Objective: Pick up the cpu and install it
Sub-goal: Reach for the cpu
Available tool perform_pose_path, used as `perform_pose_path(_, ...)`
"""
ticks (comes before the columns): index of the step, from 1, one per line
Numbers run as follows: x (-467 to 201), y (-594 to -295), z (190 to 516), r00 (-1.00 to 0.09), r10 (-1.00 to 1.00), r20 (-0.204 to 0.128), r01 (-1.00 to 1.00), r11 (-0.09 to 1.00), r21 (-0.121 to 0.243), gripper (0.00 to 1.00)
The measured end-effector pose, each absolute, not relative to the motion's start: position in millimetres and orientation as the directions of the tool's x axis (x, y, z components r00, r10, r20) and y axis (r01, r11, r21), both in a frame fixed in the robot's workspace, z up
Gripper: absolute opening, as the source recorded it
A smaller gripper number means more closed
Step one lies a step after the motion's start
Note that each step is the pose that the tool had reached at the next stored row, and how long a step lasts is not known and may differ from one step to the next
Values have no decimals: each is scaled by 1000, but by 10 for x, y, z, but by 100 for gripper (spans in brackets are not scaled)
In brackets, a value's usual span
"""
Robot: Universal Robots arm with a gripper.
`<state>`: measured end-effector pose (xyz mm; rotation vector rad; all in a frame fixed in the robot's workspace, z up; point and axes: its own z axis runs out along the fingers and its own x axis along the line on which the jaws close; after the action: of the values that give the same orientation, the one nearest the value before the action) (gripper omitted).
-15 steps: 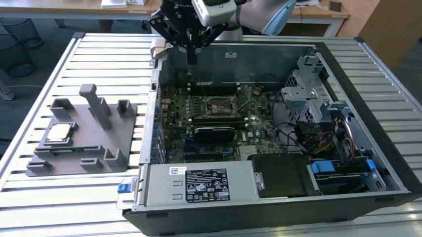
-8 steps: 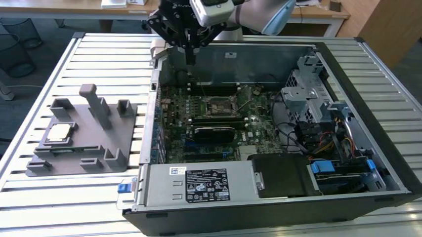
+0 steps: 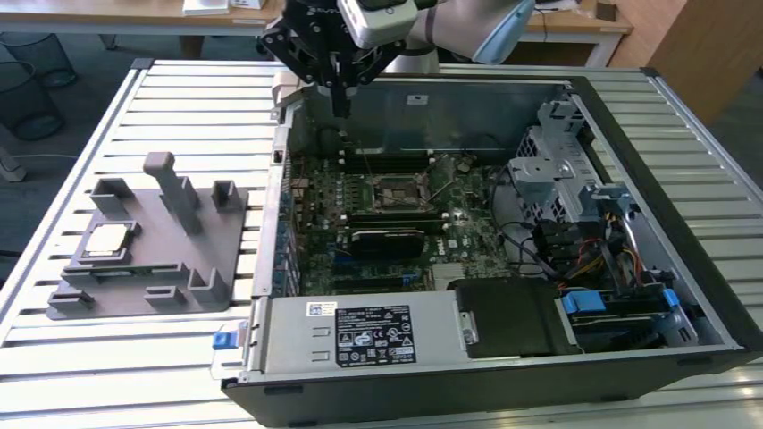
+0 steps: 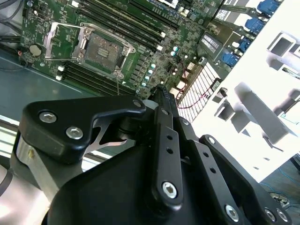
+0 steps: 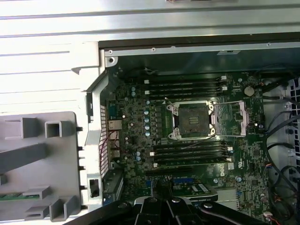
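Progress was nil: the cpu (image 3: 107, 239) lay on the grey tray (image 3: 167, 304) on the bench (image 3: 131, 366), well apart from the gripper (image 3: 339, 107). Its fingers were pressed together and empty above the case (image 3: 477, 393), whose socket (image 3: 394, 192) was unfilled.

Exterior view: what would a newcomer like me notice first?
The open computer case dominates the middle, its green motherboard and open socket laid bare. The black gripper hangs over the case's far edge, shut, holding nothing. On the exterior view's left, the cpu sits on a grey tray.
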<state>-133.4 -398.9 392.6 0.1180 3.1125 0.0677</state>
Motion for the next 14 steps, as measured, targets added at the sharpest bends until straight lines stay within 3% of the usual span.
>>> perform_pose_path(14, -1391, -3989, 3926, -997, 76, -24, 75, 996, 44, 11)
